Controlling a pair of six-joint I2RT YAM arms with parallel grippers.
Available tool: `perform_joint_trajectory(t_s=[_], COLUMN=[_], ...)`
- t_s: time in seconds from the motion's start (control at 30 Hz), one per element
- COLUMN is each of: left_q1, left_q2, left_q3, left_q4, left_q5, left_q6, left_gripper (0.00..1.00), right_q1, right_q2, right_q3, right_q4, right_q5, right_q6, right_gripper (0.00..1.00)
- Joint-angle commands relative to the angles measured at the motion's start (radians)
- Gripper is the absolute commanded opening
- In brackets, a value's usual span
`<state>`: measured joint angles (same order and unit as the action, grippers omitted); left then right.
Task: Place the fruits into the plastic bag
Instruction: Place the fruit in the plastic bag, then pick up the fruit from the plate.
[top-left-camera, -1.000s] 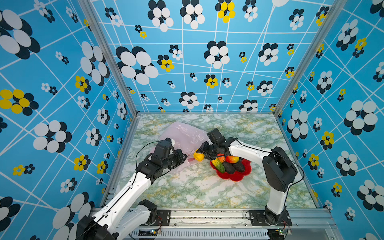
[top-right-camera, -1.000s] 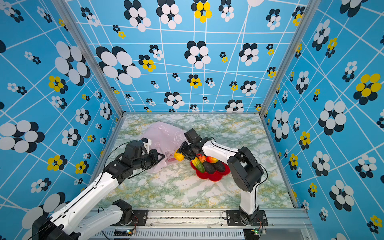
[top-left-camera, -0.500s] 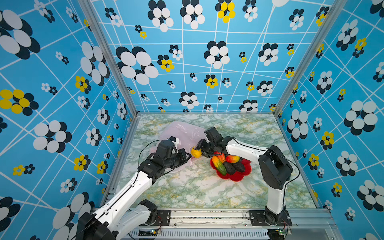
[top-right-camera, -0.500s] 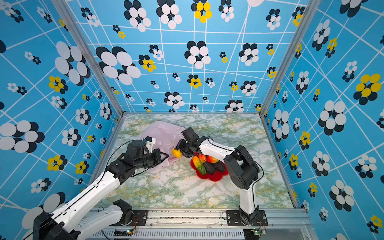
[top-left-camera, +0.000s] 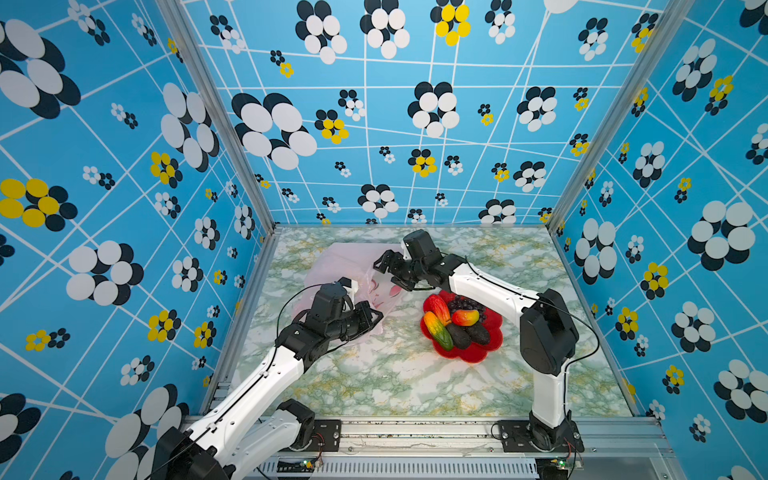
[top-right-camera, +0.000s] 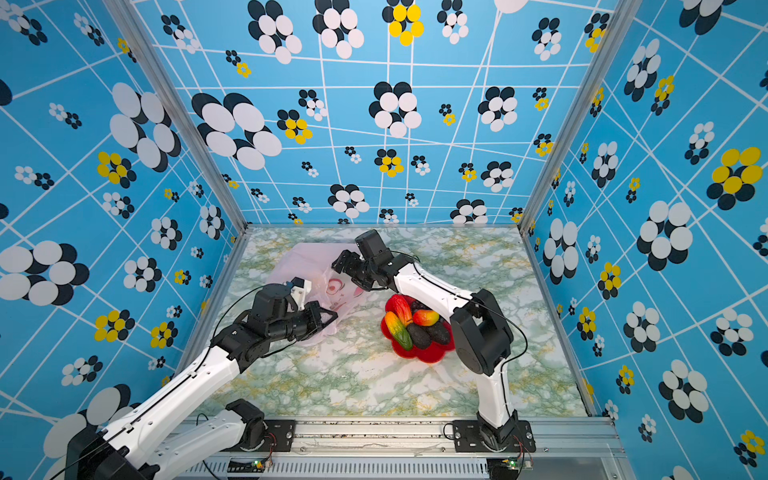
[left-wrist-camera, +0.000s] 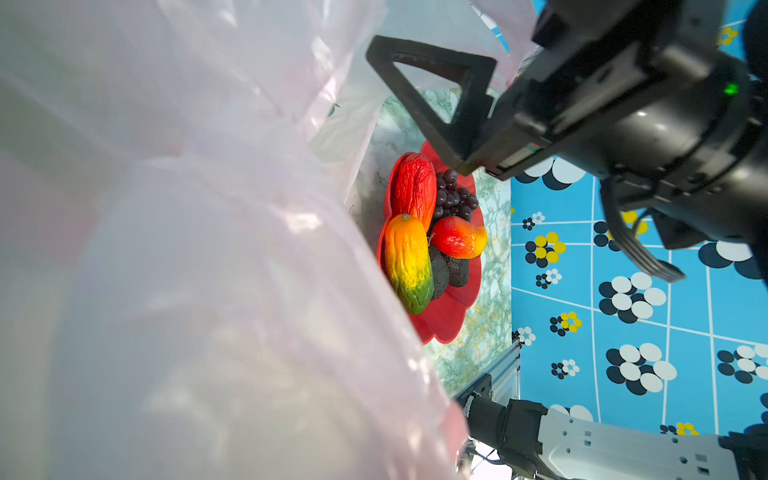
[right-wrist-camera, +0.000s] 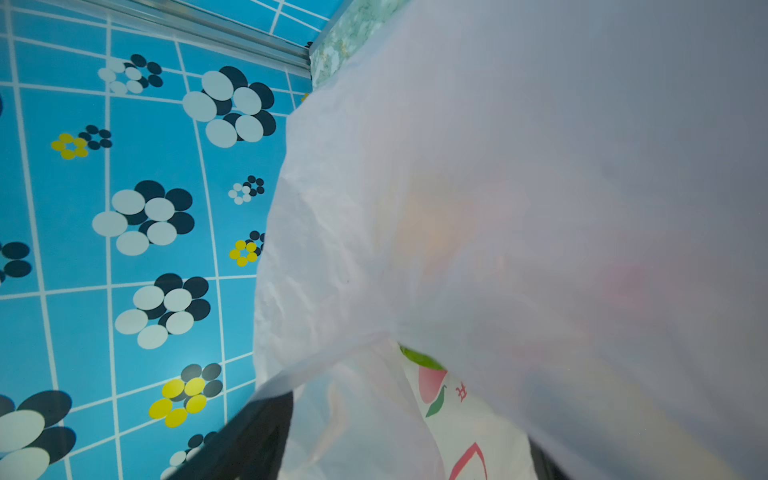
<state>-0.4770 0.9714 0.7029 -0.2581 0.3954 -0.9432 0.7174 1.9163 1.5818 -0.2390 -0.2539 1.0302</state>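
I watched the marbled tabletop fill the lower middle of both top views. On it, left of centre, lay the plastic bag, pale pink and crinkled, with red printing facing up near its lower right part. Right of the bag, and apart from it, sat the red flower-shaped plate.

The left gripper reached in from the lower left and was clamped on the bag's near edge, jaws together. In the left wrist view the bunched film filled the left half of the frame. The right gripper hung at the bag's upper right edge with its jaws spread apart. One of its triangular fingers showed at the top of the left wrist view.

On the plate lay a red-yellow-green fruit with a red wrinkled fruit above it. Two dark avocado-like fruits sat in the middle, with a red-yellow fruit above them. The purple grapes were at the top.

In the right wrist view a faint yellow-orange patch showed through the film. A green sliver peeked from under a fold. I could not tell what either was.
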Motion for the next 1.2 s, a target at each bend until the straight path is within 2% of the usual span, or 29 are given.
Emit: perform_joint_trajectory(t_s=[0.0, 0.17, 0.4, 0.6, 1.0, 1.17], left_q1=[0.009, 0.005, 0.002, 0.003, 0.002, -0.001], left_q2=[-0.010, -0.012, -0.014, 0.003, -0.029, -0.056], left_q3=[-0.019, -0.019, -0.017, -0.009, -0.008, -0.009], left_q4=[0.019, 0.017, -0.008, -0.009, -0.013, -0.033], left_q5=[0.023, 0.025, 0.029, 0.036, 0.043, 0.043], left_q6=[-0.014, -0.019, -0.011, -0.008, 0.001, 0.007], left_gripper=[0.01, 0.00, 0.01, 0.02, 0.00, 0.00], right_q1=[-0.006, -0.006, -0.006, -0.021, -0.047, -0.056], right_q2=[-0.128, -0.283, -0.452, -0.552, -0.610, -0.594], right_q3=[-0.095, -0.153, -0.096, -0.071, 0.004, -0.003], right_q4=[-0.095, -0.226, -0.517, -0.696, -0.954, -1.048], right_q5=[0.050, 0.115, 0.237, 0.338, 0.404, 0.386], right_q6=[-0.084, -0.174, -0.312, -0.364, -0.388, -0.378], right_gripper=[0.87, 0.87, 0.88, 0.89, 0.91, 0.91])
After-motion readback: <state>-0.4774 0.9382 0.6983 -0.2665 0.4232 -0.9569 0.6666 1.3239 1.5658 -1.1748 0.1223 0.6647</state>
